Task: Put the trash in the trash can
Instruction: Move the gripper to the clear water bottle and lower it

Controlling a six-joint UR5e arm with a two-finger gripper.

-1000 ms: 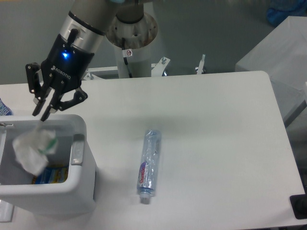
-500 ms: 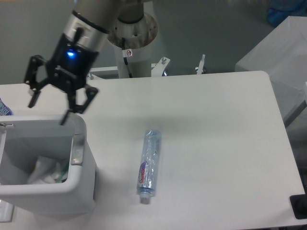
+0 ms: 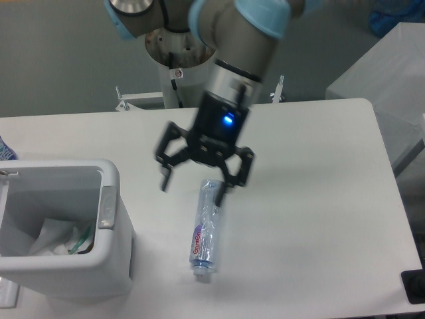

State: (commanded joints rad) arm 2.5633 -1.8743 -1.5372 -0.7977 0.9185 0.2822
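Observation:
A crushed clear plastic bottle [image 3: 206, 229] with a purple-and-white label lies on the white table, cap end toward the front edge. My gripper [image 3: 192, 189] hangs open high above the table near the bottle's far end, fingers spread wide and holding nothing. The white trash can [image 3: 109, 262] stands at the front left. Inside it lies the crumpled white wrapper [image 3: 56, 238] with green marks.
A bit of blue packet [image 3: 5, 149] shows at the left edge behind the trash can. The robot's base column [image 3: 179, 50] stands beyond the table's far edge. A grey box [image 3: 382, 80] sits off the table to the right.
The wrapper dropped from the gripper into the trash can. The open gripper then swung right from above the can to high above the table near the bottle.

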